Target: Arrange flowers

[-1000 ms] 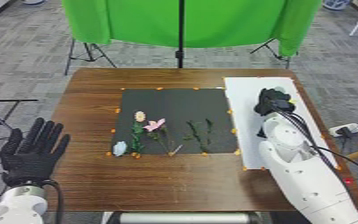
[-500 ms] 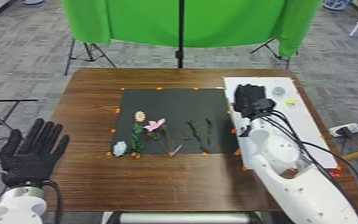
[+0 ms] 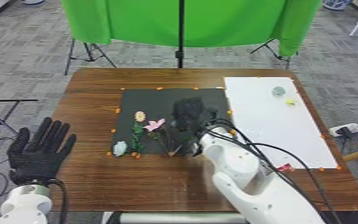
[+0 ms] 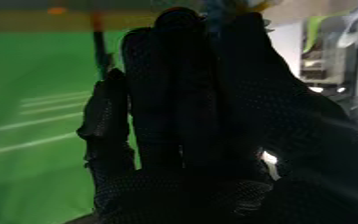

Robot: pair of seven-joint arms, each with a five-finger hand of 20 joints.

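1. The right hand (image 3: 190, 115), black-gloved, is over the black square mat (image 3: 144, 100); its fingers point nearly straight, but I cannot tell whether it has hold of anything.
2. The left hand (image 3: 40, 152), open and empty, is at the left edge of the brown wooden table (image 3: 113, 185).
3. On the mat, left of the right hand, lie a pink-petalled flower (image 3: 156, 125), a cream round flower (image 3: 140, 116) and a pale blue piece (image 3: 120, 148).
4. On the white rectangular sheet (image 3: 264, 125) are a grey-green piece (image 3: 278, 91) and a small yellow one (image 3: 291, 102).

Head view, centre: blurred right robot hand (image 3: 190, 114), partly hiding the black mat (image 3: 149, 100); bottom right: white arm (image 3: 266, 192) cut off.
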